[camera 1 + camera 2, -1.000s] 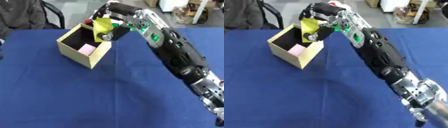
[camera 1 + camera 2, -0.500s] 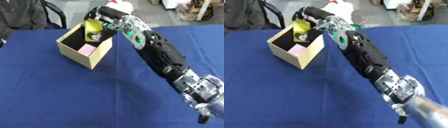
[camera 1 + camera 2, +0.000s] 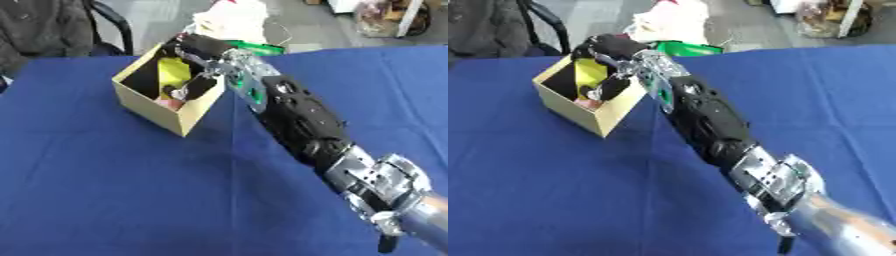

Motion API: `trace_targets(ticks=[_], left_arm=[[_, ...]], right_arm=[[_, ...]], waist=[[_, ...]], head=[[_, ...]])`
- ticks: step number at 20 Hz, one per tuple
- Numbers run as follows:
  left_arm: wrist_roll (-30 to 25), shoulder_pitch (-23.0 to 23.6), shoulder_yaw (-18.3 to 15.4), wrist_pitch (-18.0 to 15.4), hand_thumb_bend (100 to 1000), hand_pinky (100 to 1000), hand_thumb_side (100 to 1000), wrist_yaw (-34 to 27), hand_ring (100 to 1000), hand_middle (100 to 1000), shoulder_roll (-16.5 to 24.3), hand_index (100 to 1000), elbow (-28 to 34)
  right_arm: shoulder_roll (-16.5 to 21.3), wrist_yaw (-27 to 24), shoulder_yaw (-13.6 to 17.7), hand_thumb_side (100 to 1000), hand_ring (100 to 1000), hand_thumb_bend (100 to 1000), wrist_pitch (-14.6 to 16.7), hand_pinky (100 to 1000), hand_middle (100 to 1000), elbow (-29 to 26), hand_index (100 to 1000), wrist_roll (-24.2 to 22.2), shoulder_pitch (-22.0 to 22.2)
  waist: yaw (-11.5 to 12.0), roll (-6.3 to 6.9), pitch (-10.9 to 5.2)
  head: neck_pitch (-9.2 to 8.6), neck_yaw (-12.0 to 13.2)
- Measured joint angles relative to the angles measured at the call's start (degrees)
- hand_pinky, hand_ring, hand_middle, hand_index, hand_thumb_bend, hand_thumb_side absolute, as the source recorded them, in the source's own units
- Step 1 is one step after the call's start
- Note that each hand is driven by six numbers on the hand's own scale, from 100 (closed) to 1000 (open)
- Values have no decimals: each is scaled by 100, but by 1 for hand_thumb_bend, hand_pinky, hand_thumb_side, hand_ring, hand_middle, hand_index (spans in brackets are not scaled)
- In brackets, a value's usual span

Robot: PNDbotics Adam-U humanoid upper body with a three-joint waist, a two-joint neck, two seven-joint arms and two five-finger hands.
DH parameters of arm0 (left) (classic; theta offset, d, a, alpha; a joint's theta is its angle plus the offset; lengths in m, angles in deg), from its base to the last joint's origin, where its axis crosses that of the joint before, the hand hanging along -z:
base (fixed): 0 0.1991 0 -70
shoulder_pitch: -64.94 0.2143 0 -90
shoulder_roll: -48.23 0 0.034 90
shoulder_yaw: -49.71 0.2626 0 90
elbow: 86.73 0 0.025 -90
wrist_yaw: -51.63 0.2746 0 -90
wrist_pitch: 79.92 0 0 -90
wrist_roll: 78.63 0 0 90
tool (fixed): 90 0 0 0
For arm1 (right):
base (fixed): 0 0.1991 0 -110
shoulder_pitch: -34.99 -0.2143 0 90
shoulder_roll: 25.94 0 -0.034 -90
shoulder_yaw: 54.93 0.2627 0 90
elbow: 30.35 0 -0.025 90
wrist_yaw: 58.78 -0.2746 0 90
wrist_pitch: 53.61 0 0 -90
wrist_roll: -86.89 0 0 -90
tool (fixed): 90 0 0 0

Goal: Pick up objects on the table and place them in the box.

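Observation:
An open tan cardboard box [image 3: 150,108] stands on the blue table at the upper left. My right arm stretches from the lower right corner up to it. My right hand [image 3: 199,86] reaches over the box's right rim and into the opening. Its curled fingers still close round a yellow object [image 3: 174,74], which now sits low inside the box. Something pink [image 3: 170,103] lies on the box's floor beneath the hand. My left hand shows in neither view.
The blue cloth [image 3: 105,190] covers the whole table. Beyond the far edge lie a white bag [image 3: 232,22] and something green [image 3: 264,48]. A person in a dark jacket [image 3: 44,25] sits by a chair at the upper left.
My right hand has carried the yellow object from above the box's right rim down into the box.

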Motion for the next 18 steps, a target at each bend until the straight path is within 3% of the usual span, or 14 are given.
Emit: trace_targets(ticks=[2,5,12,16,18], left_arm=[[-4,-2,0,-3,245,620,634,0,660,648,0,821,0],[-7,-4,0,-6,245,620,634,0,660,648,0,821,0],[-7,-3,-1,-7,244,621,636,0,659,647,1,821,0],[2,37,-12,-10,244,621,637,10,659,648,7,820,-2],[40,109,-53,-11,244,621,637,29,659,648,13,820,-5]], right_arm=[[0,97,0,395,890,349,-3,895,946,-1,1000,64,2],[0,225,0,407,899,390,-36,900,981,-25,1000,172,10],[18,203,1,401,894,355,-122,888,959,-192,1000,322,34],[110,-457,-67,401,854,256,-204,847,868,-590,997,324,135],[230,-999,-135,401,847,225,-254,839,870,-931,997,285,236]], waist=[[-3,-3,0],[-13,-4,0],[-116,-12,-3],[-333,-40,-64],[-538,-40,-126]], head=[[0,3],[0,6],[0,61],[9,223],[51,386]])
